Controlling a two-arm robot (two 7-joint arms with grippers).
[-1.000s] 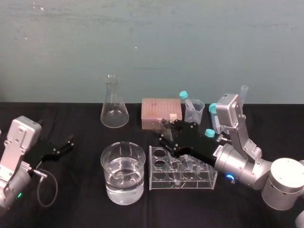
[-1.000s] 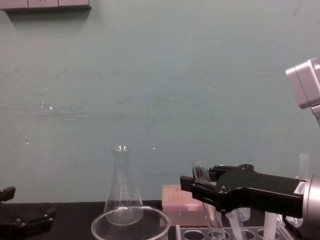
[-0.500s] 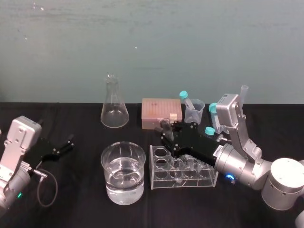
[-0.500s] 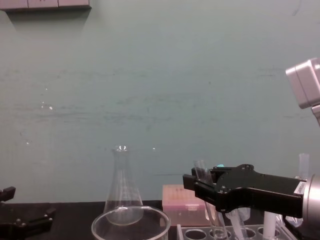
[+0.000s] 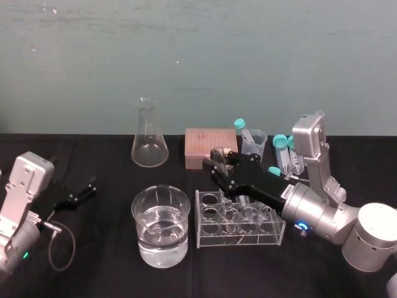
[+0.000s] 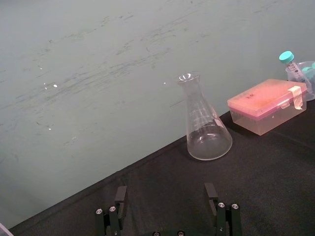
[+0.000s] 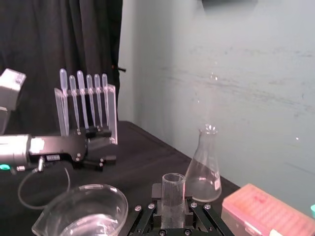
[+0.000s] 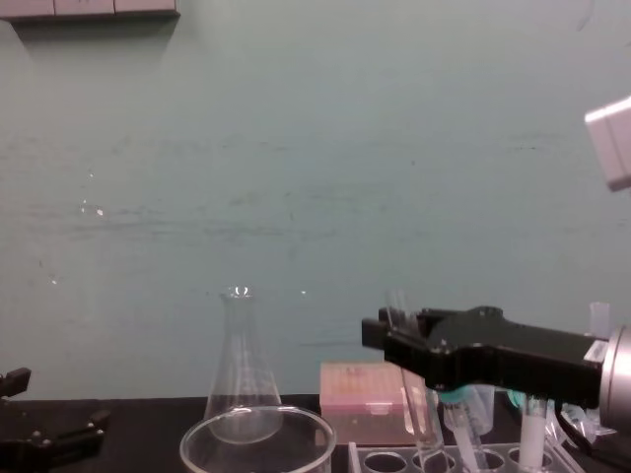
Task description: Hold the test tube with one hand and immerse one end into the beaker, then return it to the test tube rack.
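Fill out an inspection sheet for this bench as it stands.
Surface: black cloth-covered table, flat.
Job's things: slim clear glass test tube held near upright over the pale translucent rack; wide glass beaker, part-filled with clear liquid, beside the rack.
Clutter: conical glass flask, pink tip box, teal-capped tubes and small plastic cup behind.
Grippers: right gripper shut on the test tube; left gripper open, parked at the left.
Cables: grey cable looped by the left arm.
Surroundings: teal wall; black curtain.

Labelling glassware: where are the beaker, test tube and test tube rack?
beaker (image 5: 161,250): head view, front glass wall.
test tube (image 7: 173,200): right wrist view, upper wall.
test tube rack (image 5: 242,238): head view, front wall.
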